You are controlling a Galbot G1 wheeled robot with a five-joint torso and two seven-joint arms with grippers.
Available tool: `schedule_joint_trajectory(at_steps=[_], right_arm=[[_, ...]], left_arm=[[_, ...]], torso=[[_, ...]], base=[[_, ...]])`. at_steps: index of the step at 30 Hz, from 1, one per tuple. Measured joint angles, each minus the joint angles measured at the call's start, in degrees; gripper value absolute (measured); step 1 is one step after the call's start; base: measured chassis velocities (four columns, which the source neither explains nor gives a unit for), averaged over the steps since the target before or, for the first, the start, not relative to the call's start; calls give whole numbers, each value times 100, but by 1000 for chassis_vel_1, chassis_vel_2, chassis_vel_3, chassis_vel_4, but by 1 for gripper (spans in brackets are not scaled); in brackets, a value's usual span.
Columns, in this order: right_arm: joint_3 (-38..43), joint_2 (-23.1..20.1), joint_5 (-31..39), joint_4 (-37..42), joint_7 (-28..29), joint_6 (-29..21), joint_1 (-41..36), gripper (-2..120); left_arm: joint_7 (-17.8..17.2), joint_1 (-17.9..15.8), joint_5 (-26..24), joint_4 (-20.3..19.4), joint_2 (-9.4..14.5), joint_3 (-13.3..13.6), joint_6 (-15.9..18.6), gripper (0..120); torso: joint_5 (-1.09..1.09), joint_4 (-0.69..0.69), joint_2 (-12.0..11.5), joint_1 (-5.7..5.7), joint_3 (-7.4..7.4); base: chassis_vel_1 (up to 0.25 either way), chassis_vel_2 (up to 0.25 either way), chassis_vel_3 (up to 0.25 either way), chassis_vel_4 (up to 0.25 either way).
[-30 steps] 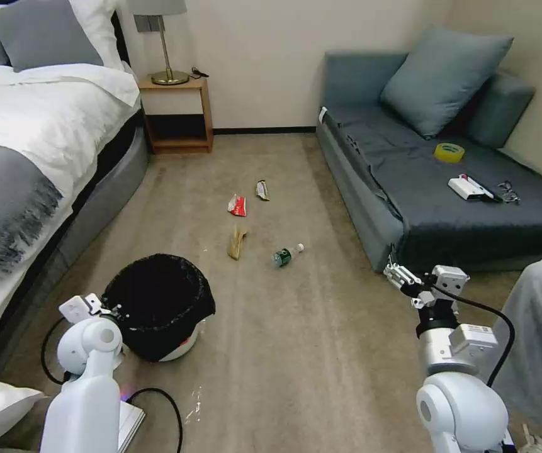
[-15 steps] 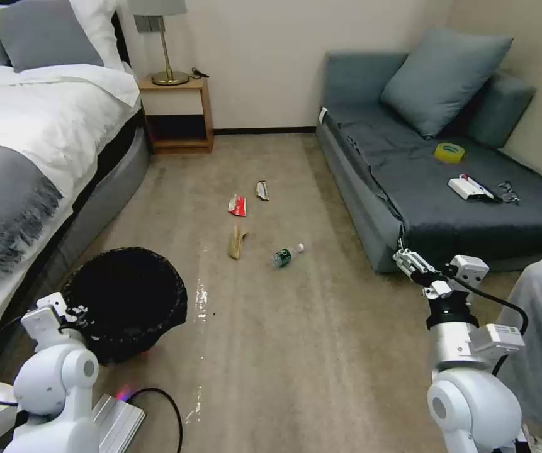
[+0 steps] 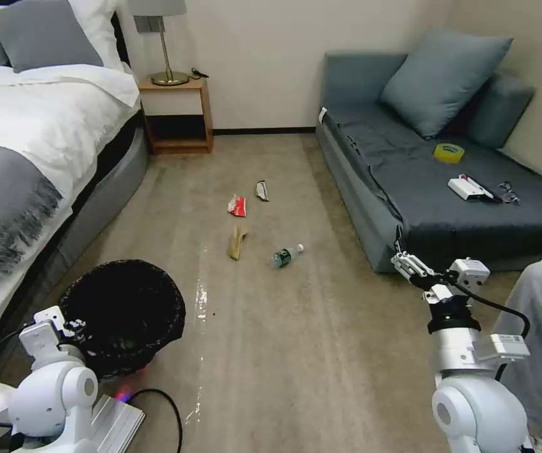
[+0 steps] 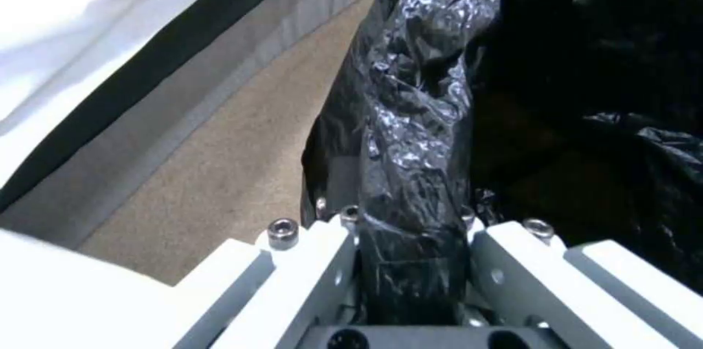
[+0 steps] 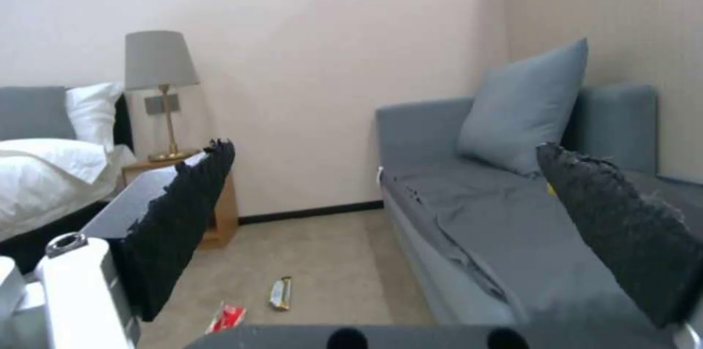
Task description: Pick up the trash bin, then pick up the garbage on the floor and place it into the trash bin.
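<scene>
The trash bin (image 3: 126, 311), round and lined with a crinkled black bag, is at the lower left beside the bed. My left gripper (image 3: 74, 326) is shut on its left rim, and in the left wrist view the jaws clamp the bag-covered rim (image 4: 410, 239). The garbage lies mid-floor: a red-and-white wrapper (image 3: 237, 205), a dark-and-gold wrapper (image 3: 262, 190), a tan paper wrapper (image 3: 237, 242) and a small bottle with a green label (image 3: 287, 254). My right gripper (image 3: 407, 264) hangs open near the sofa's front corner, holding nothing. Its wrist view shows the red wrapper (image 5: 228, 316) and the dark-and-gold wrapper (image 5: 281, 292).
A bed (image 3: 31, 157) runs along the left and a grey sofa (image 3: 409, 189) along the right, carrying a yellow tape roll (image 3: 449, 152) and a white box (image 3: 469, 187). A nightstand with a lamp (image 3: 176, 113) stands at the back wall. A person's leg (image 3: 541, 340) is at the right edge.
The left gripper has carried the bin left and toward me, off its earlier spot on the carpet. The right arm has risen slightly.
</scene>
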Motion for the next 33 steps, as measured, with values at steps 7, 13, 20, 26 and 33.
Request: schedule_joint_trajectory(at_steps=[7,13,20,26,33], right_arm=[[54,-15,21,54,-27,45,-83,100],[78,-21,21,110,-40,73,-154,100],[98,-29,2,138,-54,106,-222,100],[103,-39,-23,161,-82,137,-271,100],[105,-51,-37,168,-97,167,-279,100]], left_arm=[[-2,47,-19,-62,-26,-55,-3,3],[5,90,-49,-123,-41,-82,-8,3],[15,116,-54,-135,-71,-82,-39,3],[20,116,-73,-151,-87,-113,-58,3],[26,119,-113,-181,-95,-153,-63,3]], torso=[[0,0,0,0,1],[0,0,0,0,1],[0,-1,0,0,0],[0,0,0,0,0],[0,0,0,0,1]], base=[[-148,140,125,-148],[-184,198,177,-200],[-152,148,166,-142],[-145,183,165,-153],[-191,191,201,-198]])
